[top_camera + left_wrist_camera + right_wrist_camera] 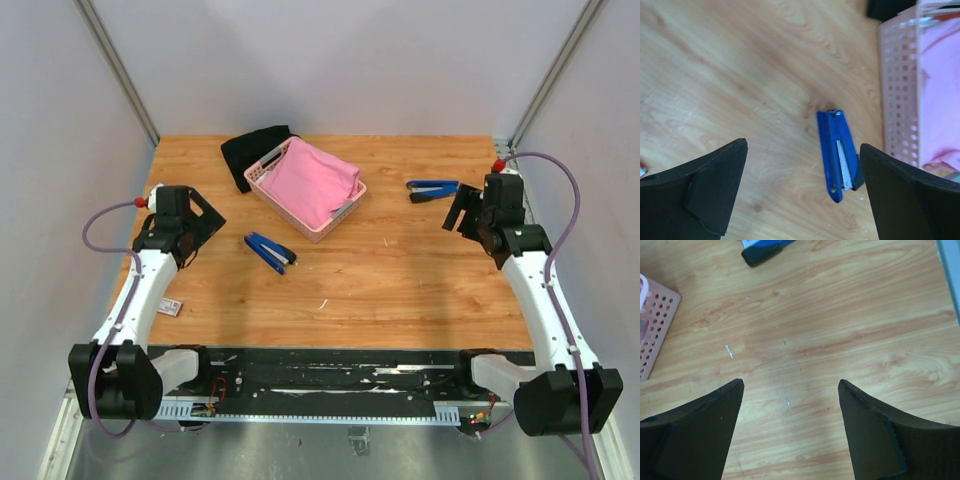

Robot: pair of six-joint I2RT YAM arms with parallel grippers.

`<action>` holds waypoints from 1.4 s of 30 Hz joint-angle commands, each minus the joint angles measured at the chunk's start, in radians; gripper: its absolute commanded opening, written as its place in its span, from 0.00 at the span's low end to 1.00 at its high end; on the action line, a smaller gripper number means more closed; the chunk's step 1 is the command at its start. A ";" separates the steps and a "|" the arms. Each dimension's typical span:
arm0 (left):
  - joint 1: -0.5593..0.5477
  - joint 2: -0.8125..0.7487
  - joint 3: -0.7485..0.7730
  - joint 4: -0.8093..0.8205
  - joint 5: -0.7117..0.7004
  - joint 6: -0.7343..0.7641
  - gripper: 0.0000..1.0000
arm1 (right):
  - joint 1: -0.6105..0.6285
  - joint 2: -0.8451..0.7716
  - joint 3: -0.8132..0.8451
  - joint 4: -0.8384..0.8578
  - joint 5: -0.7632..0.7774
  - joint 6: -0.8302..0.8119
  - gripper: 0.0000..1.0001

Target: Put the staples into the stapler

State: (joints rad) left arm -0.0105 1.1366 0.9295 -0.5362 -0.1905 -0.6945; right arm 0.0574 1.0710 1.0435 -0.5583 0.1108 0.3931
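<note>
A blue stapler (270, 252) lies on the table left of centre; in the left wrist view (839, 155) its silver rail shows. A second blue stapler (433, 189) lies at the back right, and its black end shows in the right wrist view (762, 252). A small white carton with red print (169, 306) lies near the left arm. The silvery staple block is not visible. My left gripper (203, 226) is open and empty above the table (802, 192), left of the first stapler. My right gripper (462, 210) is open and empty over bare wood (790, 385), right of the second stapler.
A pink perforated basket (262, 180) holding pink cloth stands at the back centre; its wall shows in both wrist views (897, 95) (652, 335). A black cloth (250, 152) lies behind it. Small loose staple bits (729, 351) lie on the wood.
</note>
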 commanded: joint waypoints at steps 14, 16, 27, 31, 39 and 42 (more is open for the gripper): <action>0.339 -0.065 -0.263 -0.270 -0.187 -0.371 0.99 | 0.047 0.014 0.009 0.047 -0.169 0.119 0.78; 0.364 -0.063 -0.274 -0.275 -0.226 -0.385 0.99 | 0.047 0.018 0.023 0.043 -0.198 0.099 0.78; 0.446 -0.041 -0.291 -0.221 -0.326 -0.268 0.99 | 0.047 -0.006 -0.038 0.102 -0.298 0.092 0.71; 0.456 -0.019 -0.311 -0.116 -0.301 -0.182 0.99 | 0.047 -0.001 -0.080 0.127 -0.311 0.107 0.69; 0.468 0.002 -0.350 0.025 -0.225 -0.078 0.88 | 0.047 0.009 -0.073 0.119 -0.350 0.101 0.67; 0.471 0.021 -0.346 0.051 -0.213 -0.054 0.83 | 0.046 0.004 -0.081 0.119 -0.343 0.097 0.66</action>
State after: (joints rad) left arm 0.4473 1.1355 0.5888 -0.5678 -0.4221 -0.8066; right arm 0.0914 1.0851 0.9710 -0.4469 -0.2165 0.4934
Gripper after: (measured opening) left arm 0.854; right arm 0.667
